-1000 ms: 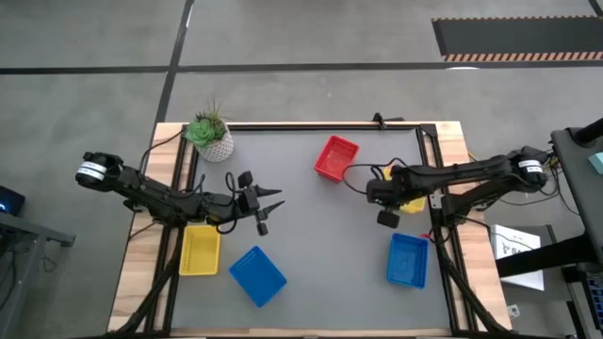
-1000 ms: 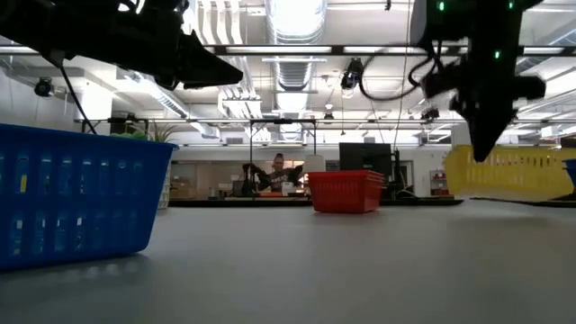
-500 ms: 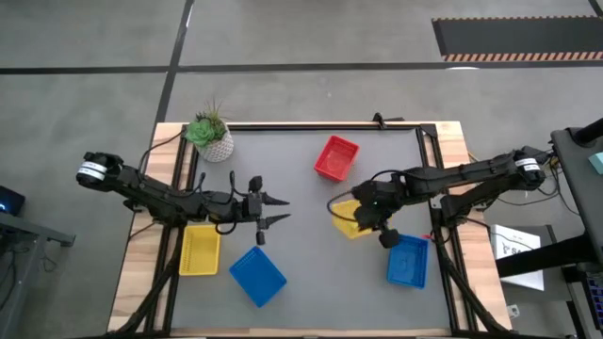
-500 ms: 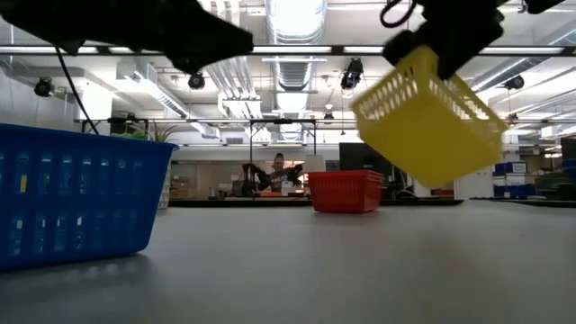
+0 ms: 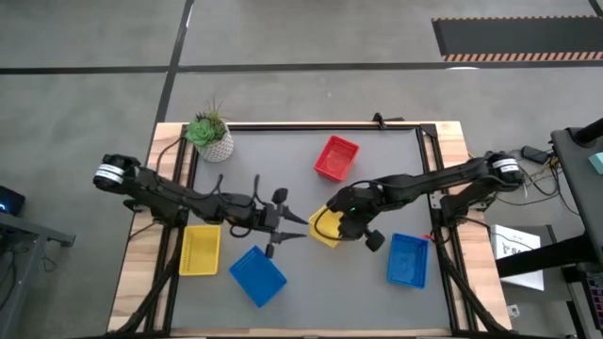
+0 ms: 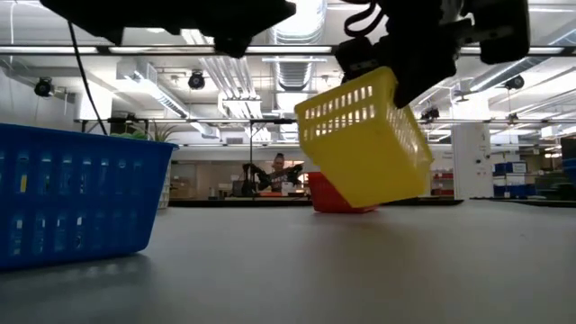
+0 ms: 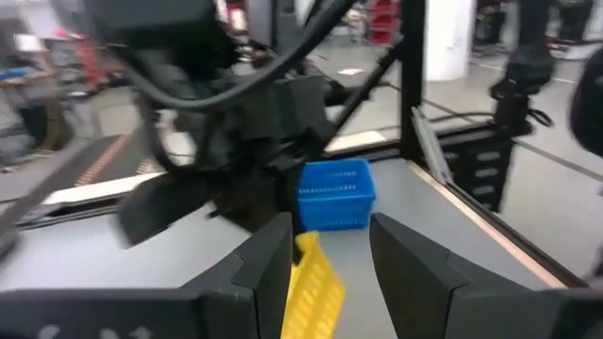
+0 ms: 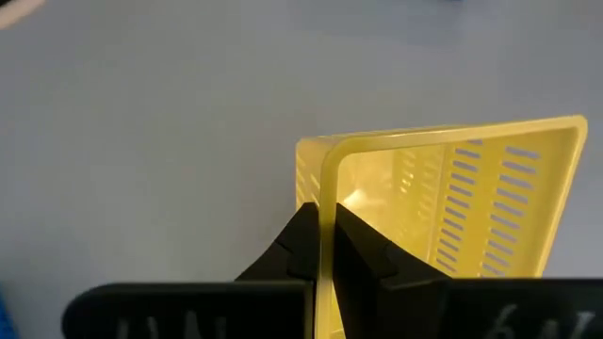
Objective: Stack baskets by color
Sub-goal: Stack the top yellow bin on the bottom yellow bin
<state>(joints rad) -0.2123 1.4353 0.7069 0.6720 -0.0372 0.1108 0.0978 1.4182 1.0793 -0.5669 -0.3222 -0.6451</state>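
My right gripper (image 5: 341, 224) is shut on a yellow basket (image 5: 323, 227), which hangs tilted above the table's middle (image 6: 364, 139). My left gripper (image 5: 300, 227) stands open and level just left of it, and the basket's nearest corner (image 7: 316, 282) shows between its fingers. I cannot tell whether it touches that corner. A second yellow basket (image 5: 199, 250) and a blue basket (image 5: 257, 276) rest on their bottoms at the near left. Another blue basket (image 5: 407, 259) sits at the near right and a red basket (image 5: 336, 157) at the far middle. My right gripper pinches one side wall of the yellow basket at its rim (image 8: 326, 193), with one finger inside and one outside. The fingers come slanting down from the table's right. The basket is lifted clear of the table and tipped, with its open top turned sideways.
A white potted plant (image 5: 213, 138) stands at the far left corner. The table's wooden edge strips (image 5: 151, 235) run along both sides. Bare grey mat lies between the red basket and the near edge.
My right gripper has carried the yellow basket from the table's right side toward the middle and rolled, so the basket has gone from level to tipped. My left gripper has moved toward the table's right, toward the basket, and has turned to point at it.
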